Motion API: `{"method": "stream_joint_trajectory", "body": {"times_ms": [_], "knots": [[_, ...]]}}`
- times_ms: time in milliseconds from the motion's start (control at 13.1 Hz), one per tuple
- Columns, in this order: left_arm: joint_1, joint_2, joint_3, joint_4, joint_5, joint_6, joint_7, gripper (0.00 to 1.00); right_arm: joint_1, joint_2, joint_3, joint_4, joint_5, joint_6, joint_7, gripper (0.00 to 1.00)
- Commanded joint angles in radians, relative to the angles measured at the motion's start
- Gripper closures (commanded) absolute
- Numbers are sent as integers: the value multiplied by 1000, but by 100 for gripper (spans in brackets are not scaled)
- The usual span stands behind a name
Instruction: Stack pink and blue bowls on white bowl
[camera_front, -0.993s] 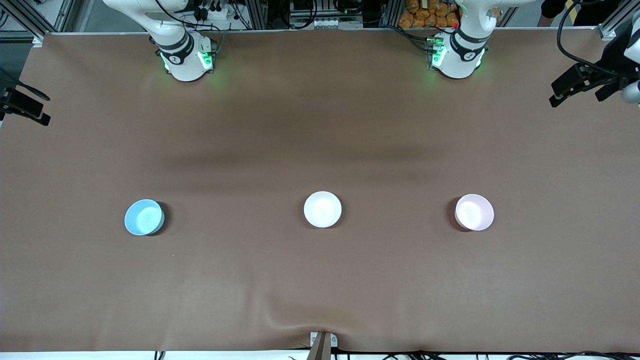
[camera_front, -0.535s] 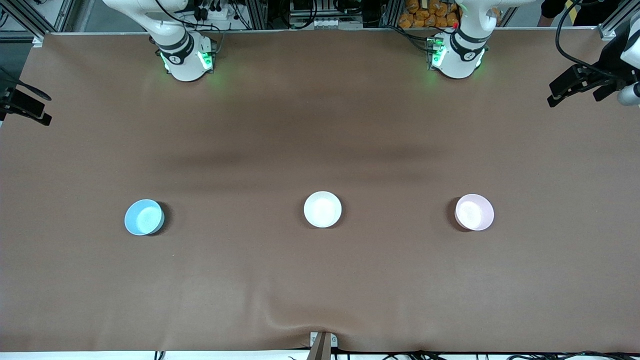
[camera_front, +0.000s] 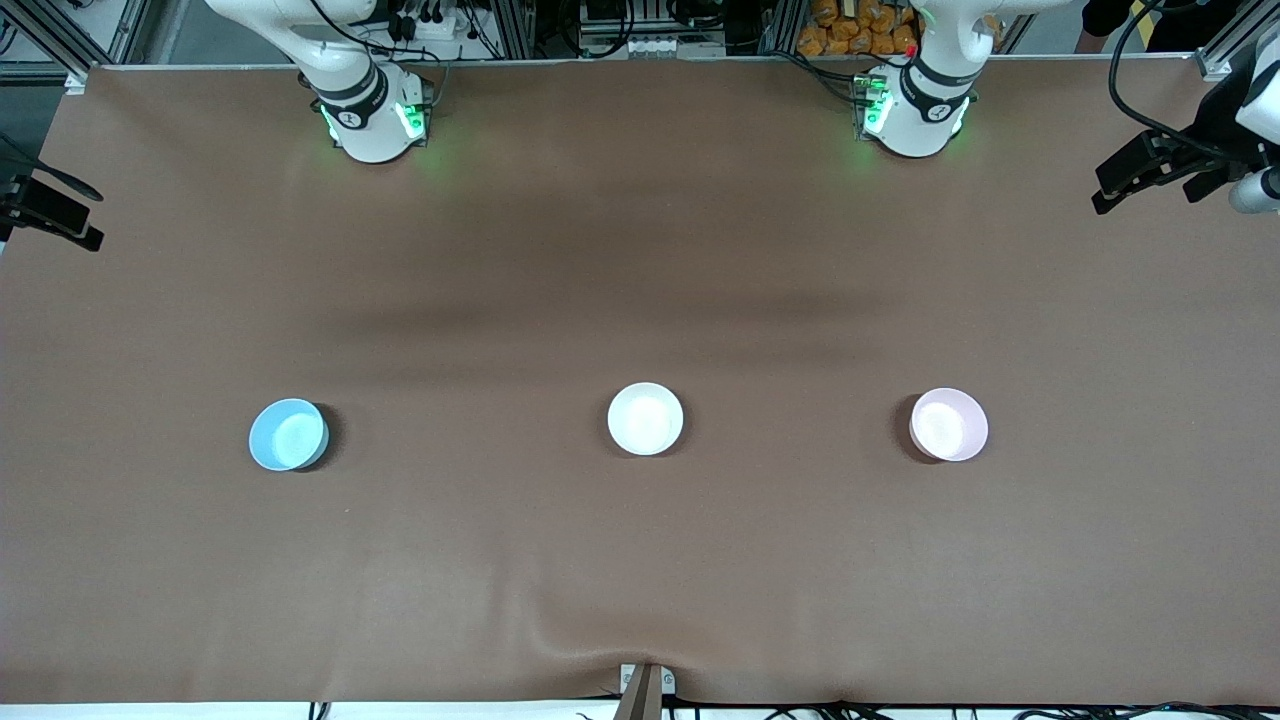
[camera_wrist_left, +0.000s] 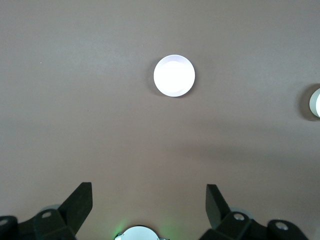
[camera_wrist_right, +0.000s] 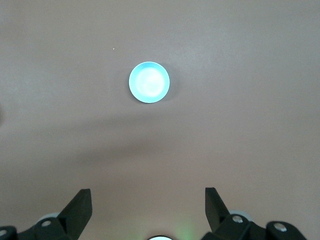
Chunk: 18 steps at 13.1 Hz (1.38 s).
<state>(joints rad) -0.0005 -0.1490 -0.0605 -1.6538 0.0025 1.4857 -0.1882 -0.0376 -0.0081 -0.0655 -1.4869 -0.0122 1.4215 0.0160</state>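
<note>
Three bowls stand apart in a row on the brown table (camera_front: 640, 250). The white bowl (camera_front: 645, 419) is in the middle. The blue bowl (camera_front: 288, 434) is toward the right arm's end and the pink bowl (camera_front: 948, 424) toward the left arm's end. My left gripper (camera_front: 1140, 170) is open and empty, high over its end of the table; its wrist view (camera_wrist_left: 149, 192) shows the pink bowl (camera_wrist_left: 174, 75) well below it and the white bowl (camera_wrist_left: 316, 102) at the frame's edge. My right gripper (camera_front: 60, 210) is open and empty, high over its own end (camera_wrist_right: 148, 197), with the blue bowl (camera_wrist_right: 149, 82) well below it.
The two arm bases (camera_front: 375, 120) (camera_front: 915, 115) stand along the table's farther edge. A small clamp (camera_front: 645, 685) sits at the nearer edge, where the brown cover is wrinkled. Wide gaps of bare cover separate the bowls.
My left gripper has shifted slightly at its end of the table. The bowls and the right gripper have not visibly moved.
</note>
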Motion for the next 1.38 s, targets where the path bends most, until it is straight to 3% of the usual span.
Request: {"method": "stream_joint_trajectory", "body": {"times_ms": [0,1299], "knots": [[2,2,-2,2,-3,-13,16,0,-24,2,21,16,-6,-16,5,0],[11,6,-1,-12,-3,5,16,0,-24,2,21,16,-6,-18,4,0]]}}
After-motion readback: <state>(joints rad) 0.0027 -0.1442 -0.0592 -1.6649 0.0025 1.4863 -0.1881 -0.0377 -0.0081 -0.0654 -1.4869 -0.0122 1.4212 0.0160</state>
